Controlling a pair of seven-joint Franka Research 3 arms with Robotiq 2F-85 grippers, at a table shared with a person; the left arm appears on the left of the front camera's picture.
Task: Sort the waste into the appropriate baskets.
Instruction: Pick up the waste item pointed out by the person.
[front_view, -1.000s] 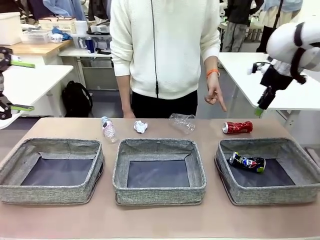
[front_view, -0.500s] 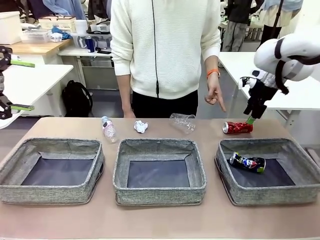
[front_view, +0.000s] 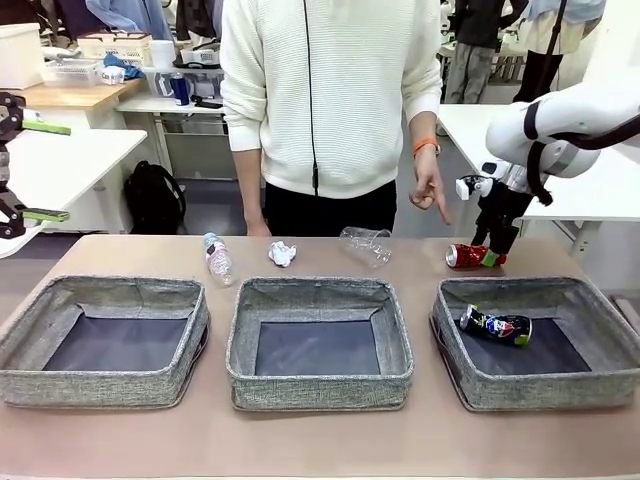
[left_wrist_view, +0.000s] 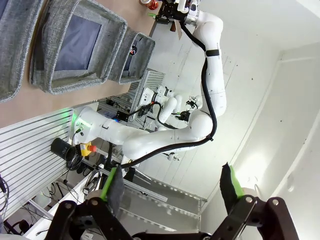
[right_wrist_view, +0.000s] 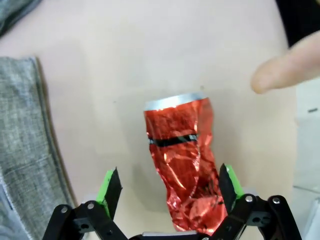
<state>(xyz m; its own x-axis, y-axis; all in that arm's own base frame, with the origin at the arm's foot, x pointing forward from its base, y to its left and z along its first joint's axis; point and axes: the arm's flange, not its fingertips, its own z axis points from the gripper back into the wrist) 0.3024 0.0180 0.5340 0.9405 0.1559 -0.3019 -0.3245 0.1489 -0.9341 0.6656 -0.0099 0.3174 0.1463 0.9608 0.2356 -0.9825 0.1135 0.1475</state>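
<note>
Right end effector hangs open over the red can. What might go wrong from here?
The crushed red can sits off-centre between the fingers of the open right end effector, close to one green pad, so closing may nudge or skew it. The person's pointing finger is near the can; a lift could brush it.

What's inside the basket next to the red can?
A crushed dark can lies on the dark bottom of the basket. Nothing else shows there, but the near wall covers the bottom's front strip, so that bit is unseen.
</note>
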